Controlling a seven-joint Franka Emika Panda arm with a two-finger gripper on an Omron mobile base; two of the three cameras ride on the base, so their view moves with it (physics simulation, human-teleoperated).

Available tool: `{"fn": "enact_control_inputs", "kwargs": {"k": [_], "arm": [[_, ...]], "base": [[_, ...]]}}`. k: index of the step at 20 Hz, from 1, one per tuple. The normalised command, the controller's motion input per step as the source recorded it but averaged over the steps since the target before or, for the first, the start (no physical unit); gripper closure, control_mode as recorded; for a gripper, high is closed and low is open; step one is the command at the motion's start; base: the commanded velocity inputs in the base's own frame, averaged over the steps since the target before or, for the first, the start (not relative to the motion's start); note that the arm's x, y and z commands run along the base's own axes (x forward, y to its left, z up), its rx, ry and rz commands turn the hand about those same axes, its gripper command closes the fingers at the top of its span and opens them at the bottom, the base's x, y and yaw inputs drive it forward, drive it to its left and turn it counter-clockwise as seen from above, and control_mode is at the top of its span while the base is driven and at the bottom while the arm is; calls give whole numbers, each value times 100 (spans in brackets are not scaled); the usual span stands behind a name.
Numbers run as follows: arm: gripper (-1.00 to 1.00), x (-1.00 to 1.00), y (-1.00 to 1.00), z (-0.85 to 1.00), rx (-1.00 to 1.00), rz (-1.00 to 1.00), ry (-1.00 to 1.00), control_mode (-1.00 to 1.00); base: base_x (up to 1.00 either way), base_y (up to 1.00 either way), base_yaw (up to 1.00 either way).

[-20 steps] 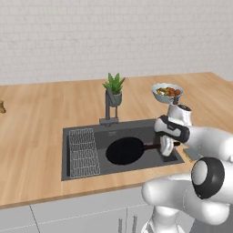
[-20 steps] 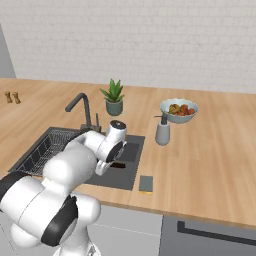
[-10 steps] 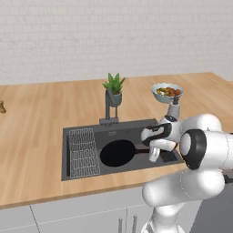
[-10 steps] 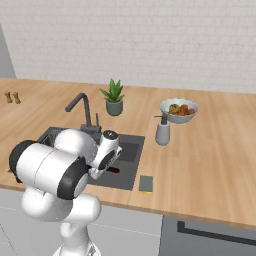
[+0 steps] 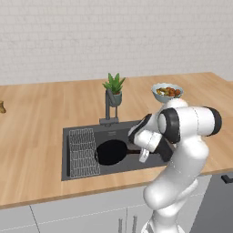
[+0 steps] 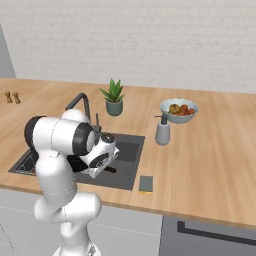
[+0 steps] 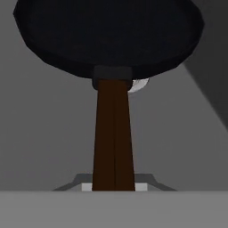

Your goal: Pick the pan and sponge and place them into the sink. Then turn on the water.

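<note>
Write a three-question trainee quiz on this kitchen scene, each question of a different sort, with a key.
1. True or false: the sponge already lies inside the sink.
2. Multiple choice: the gripper is shut on which part of the pan? A) its rim B) its handle C) nothing at all
3. Fill in: the bowl of food stands on the counter beside the ____ dispenser.

Key
1. False: it lies on the counter by the sink's front right corner.
2. B: the hand view looks straight along the brown handle to the black pan above the basin floor.
3. Soap.
</note>
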Motion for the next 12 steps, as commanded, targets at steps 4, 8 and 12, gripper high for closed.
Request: {"fn": "enact_control_inputs", "kwargs": {"k": [4, 8, 12], "arm": [[100, 68, 8, -37, 4, 0, 0, -100], [100, 66, 7, -59, 1, 0, 2, -100], [100, 61, 1, -61, 0, 0, 2, -100]], "base": [[0, 0, 0], [0, 0, 0], [0, 0, 0]]}}
